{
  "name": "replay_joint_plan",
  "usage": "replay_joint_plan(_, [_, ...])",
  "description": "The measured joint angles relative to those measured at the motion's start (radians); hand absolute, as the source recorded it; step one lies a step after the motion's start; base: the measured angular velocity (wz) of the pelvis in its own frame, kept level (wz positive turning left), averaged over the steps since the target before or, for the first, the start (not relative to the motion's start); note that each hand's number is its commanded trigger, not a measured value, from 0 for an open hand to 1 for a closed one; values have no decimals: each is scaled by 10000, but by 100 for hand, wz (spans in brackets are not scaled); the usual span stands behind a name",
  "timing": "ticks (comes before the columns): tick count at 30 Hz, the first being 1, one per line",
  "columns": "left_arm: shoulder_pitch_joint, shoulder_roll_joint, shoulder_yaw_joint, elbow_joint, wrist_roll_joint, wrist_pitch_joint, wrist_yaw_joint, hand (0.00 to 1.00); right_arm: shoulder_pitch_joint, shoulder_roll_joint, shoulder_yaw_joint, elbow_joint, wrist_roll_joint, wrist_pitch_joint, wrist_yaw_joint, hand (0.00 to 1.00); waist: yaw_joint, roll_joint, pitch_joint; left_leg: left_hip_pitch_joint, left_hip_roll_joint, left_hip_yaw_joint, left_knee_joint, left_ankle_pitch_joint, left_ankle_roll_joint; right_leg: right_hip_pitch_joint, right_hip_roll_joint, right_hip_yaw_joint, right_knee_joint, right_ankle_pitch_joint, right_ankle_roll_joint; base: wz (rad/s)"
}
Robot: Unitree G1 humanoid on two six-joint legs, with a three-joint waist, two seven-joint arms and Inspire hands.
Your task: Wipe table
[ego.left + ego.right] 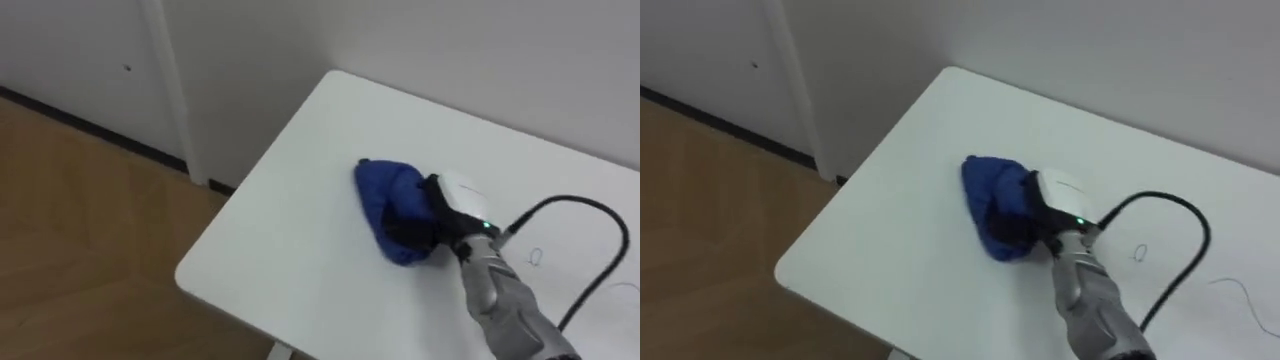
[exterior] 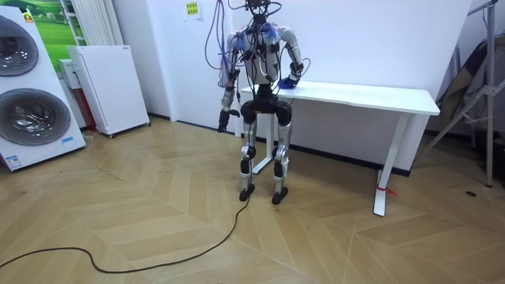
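The robot stands on the wooden floor [image 2: 158,205] at the room view's left end of the white worktop [image 1: 290,240], facing the wall [image 1: 400,40]. Its left hand [image 2: 224,122] hangs at its side, clear of the worktop, its fingers open. Its right arm reaches in from the lower right over the near edge, and the right hand [image 1: 447,205] rests on the right side of a blue cloth [image 1: 385,205]. Whether this hand grips the cloth or only presses on it cannot be told. The cloth lies bunched on the worktop, bulging out to the left of the hand. It sits toward the worktop's left end, about midway between near and far edges, well in from the near-left corner.
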Motion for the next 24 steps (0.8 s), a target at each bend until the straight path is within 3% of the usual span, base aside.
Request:
replay_joint_plan(2, [165,167,479,4,240,-231,0,0,380,-205,-876,405,209,-346,-220,100,-153,-24,-15,46,-14,40,7,10,19,156,-62,1,-24,-5,9,26])
replay_joint_plan(5, [230,695,759,2,527,-297,10,0,581,-1002,-2069,1708,567,-468,-580,100,-245,-76,-61,72,-17,359,22,8,51,241,-135,24,7,-3,13,11])
replay_joint_plan(8, [236,734,776,6,499,-407,11,0,356,-1169,-2212,2326,866,-453,-626,100,-206,-42,-79,146,1,551,-19,-8,76,329,-123,100,7,4,29,-22])
replay_joint_plan(10, [70,547,538,64,490,-497,10,0,172,-1130,-1952,2421,1093,-304,-634,100,-205,11,-83,218,14,548,-38,-32,92,393,-101,206,19,0,48,-17])
replay_joint_plan(13, [-166,182,238,71,488,-480,7,0,-279,-955,-1283,2109,1054,462,-588,100,64,100,-101,293,74,920,-96,-34,28,200,11,599,134,0,52,-37])
replay_joint_plan(16, [-426,-67,-216,72,272,-354,-1,0,-575,-488,-608,1397,746,1226,-463,100,90,117,-98,203,210,1043,-63,-27,-69,-9,159,675,211,70,-62,-27])
replay_joint_plan(21, [-738,-419,-437,28,220,-269,-3,0,-797,38,443,290,-27,1489,-53,100,161,160,-74,113,358,1073,-125,-22,-182,-274,390,922,210,156,-204,-21])
replay_joint_plan(24, [-598,-406,-399,4,124,-174,1,0,-775,-61,345,248,-2,1417,60,100,16,155,-71,115,374,980,-122,-17,-197,-288,395,787,195,151,-209,1])
